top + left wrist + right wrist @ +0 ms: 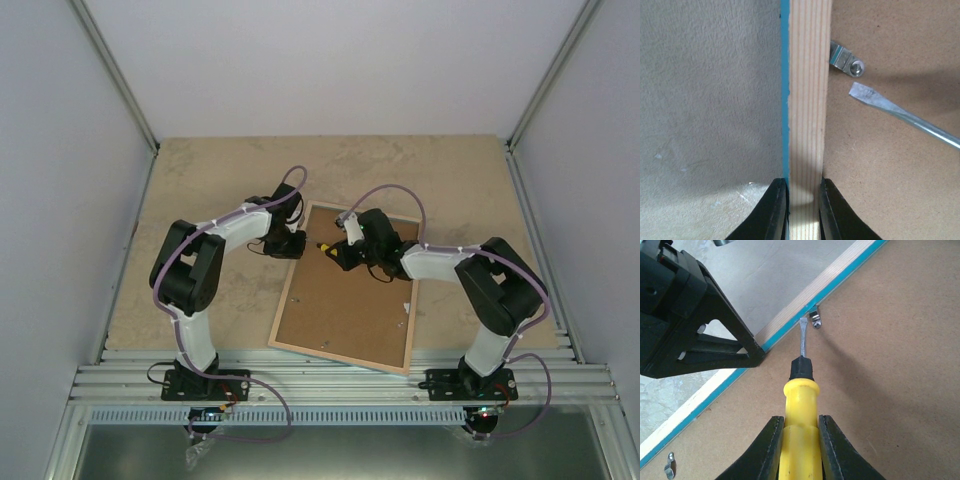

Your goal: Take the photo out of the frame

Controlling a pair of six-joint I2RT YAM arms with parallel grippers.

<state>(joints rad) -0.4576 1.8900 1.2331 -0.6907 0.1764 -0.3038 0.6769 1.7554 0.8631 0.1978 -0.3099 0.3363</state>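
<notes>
Currently the frame (345,310) lies back-up, long axis near-to-far.

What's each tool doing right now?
Left tool: closed on the frame rim.
Right tool: closed on the screwdriver.

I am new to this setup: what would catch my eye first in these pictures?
The large rectangular picture frame, brown fibreboard back up, lies on the beige table. The left gripper clamps its light wood rim, while the right gripper holds a yellow-handled flat screwdriver aimed at a small silver metal clip.
</notes>
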